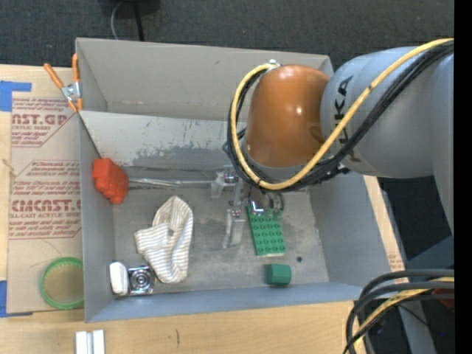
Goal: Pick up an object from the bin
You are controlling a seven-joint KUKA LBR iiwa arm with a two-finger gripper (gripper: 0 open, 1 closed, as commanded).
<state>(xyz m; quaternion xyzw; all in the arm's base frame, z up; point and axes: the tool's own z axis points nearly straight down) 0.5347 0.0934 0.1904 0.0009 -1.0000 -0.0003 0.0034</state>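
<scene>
The pincer hung low over the floor of the grey metal bin, right of the middle. We judged it open: its two metal fingers stood apart with bare floor between them, and it had hold of nothing.

A flat green studded building plate lay just beside the pincer, to its right in the view and a little toward the near wall. The plate's upper end lay at, or touched, the right-hand finger; we could not tell which. Its long axis ran from the far wall toward the near wall, tilted slightly to the right. We judged that a grasp would need a small shift to the right, so the fingers could straddle the plate's narrow width.

The arm reached in from the right. Its wrist, under a rounded orange cover looped with yellow and black cables, pointed downward over the bin.

A small dark green block sat near the front wall. A crumpled white cloth and a red lump lay well apart to the left.
</scene>
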